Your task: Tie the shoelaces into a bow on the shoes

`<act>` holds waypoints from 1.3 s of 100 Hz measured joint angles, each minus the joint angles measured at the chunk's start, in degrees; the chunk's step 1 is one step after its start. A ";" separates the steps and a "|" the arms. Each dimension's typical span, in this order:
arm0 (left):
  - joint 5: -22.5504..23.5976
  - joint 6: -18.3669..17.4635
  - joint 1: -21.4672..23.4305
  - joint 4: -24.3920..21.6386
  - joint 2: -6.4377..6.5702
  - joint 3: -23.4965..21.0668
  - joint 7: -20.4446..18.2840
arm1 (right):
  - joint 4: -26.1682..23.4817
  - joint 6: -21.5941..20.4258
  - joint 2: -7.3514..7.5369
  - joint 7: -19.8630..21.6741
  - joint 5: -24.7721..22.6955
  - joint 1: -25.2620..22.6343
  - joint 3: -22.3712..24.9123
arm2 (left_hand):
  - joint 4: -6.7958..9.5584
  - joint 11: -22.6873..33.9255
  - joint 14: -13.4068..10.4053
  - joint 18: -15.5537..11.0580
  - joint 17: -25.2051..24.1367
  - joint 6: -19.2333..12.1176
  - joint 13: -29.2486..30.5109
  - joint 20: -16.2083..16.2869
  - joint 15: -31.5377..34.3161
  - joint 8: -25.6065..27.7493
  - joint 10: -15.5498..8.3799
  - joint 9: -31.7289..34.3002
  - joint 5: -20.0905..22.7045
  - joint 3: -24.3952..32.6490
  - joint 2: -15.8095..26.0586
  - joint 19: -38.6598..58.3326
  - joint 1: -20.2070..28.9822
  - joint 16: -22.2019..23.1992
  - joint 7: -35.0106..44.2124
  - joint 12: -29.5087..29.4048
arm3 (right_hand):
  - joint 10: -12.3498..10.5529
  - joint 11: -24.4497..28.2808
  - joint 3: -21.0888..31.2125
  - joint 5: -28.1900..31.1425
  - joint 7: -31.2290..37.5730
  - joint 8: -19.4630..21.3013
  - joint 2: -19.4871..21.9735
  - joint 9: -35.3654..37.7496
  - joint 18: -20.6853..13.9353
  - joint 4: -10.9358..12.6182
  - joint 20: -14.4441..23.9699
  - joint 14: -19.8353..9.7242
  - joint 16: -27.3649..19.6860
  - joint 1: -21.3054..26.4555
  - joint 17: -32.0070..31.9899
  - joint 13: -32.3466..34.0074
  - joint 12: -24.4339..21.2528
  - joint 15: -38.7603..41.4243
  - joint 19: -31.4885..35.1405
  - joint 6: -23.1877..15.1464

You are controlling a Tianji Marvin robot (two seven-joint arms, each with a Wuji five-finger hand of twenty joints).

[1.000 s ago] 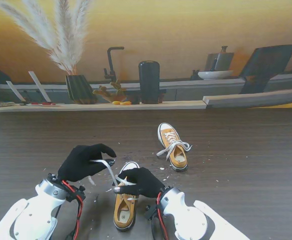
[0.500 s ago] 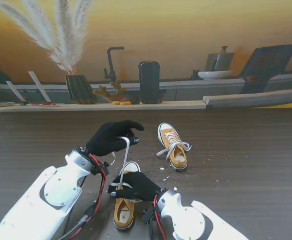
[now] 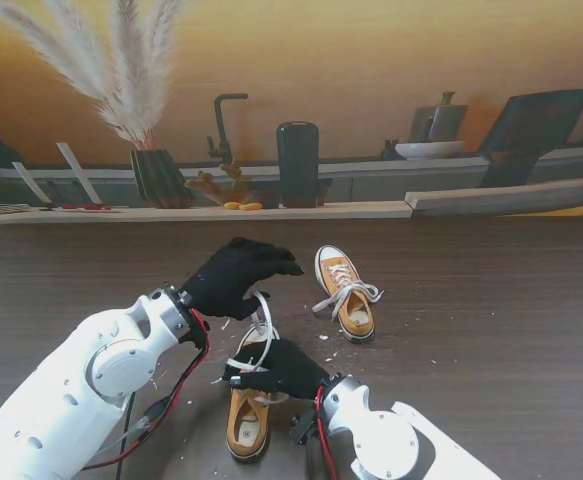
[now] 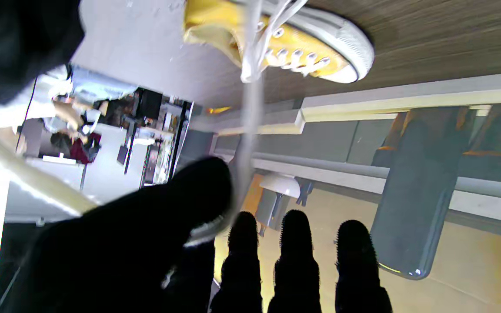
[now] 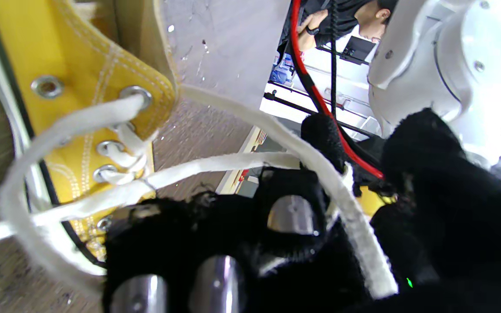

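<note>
Stand view shows the near shoe (image 3: 248, 415) lying under my right hand (image 3: 277, 367), toe away from me and heel toward me, so its long axis runs almost straight out from my chest. Its lace (image 3: 262, 322) rises off the eyelets in a white strand that curves up to my left hand (image 3: 236, 275), which sits just beyond the toe. I judge the lace is kept raised to give it slack for a loop, while the right hand anchors the other strand low against the shoe.

On the right wrist camera, the right hand's fingers (image 5: 215, 243) curl shut around a lace strand beside the eyelets. On the left wrist camera, the left hand (image 4: 146, 243) is part open with the lace (image 4: 250, 130) running past the thumb, the other three fingers straight and apart.

A second shoe (image 3: 346, 291) lies to the right of the left hand, toe away from me, its bow already tied. I cannot tell whether a first knot sits on the near shoe.
</note>
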 measured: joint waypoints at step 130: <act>17.51 11.01 11.23 5.99 2.49 -13.38 15.38 | -0.91 2.13 -0.18 3.87 12.80 -0.89 1.78 | -2.73 0.70 0.36 -0.08 0.56 -0.17 0.17 0.35 2.54 -1.47 1.69 0.56 0.01 -23.75 13.55 2.20 -3.77 -0.03 0.24 -0.59 | 0.49 1.43 2.21 -0.10 12.60 -4.56 -0.61 0.02 2.05 -1.58 -0.03 1.44 0.00 3.37 0.00 0.00 0.00 0.08 0.03 -8.75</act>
